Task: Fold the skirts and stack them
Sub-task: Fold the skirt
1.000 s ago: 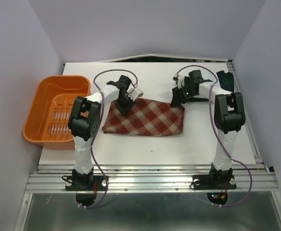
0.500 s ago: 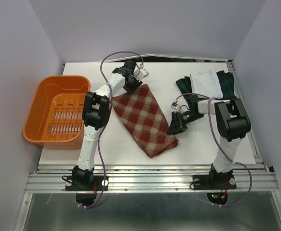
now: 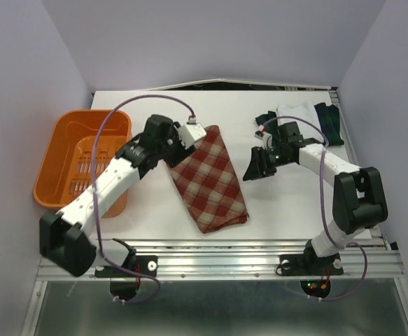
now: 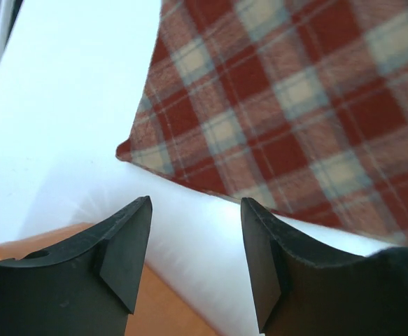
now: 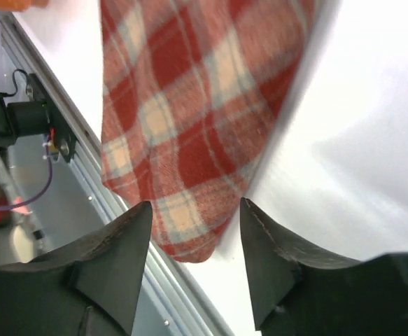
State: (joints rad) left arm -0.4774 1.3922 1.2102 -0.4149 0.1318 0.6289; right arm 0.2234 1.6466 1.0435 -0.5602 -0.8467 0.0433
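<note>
Red-and-tan plaid skirt [image 3: 209,175] looks folded, just not stacked on the white skirt [image 3: 298,113] yet; left end effector [image 4: 193,210] and right end effector [image 5: 193,210] both spread, empty.

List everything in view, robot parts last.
red-and-tan plaid skirt: one, red and tan, lying diagonally mid-table
white skirt: one, white, far right, on the green plaid skirt
green plaid skirt: one, dark green-navy, far right, under the white skirt
basket: one, orange, left side of the table
table: one, white
left gripper: one, black, open, near the red skirt's far end
right gripper: one, black, open, right of the red skirt
</note>
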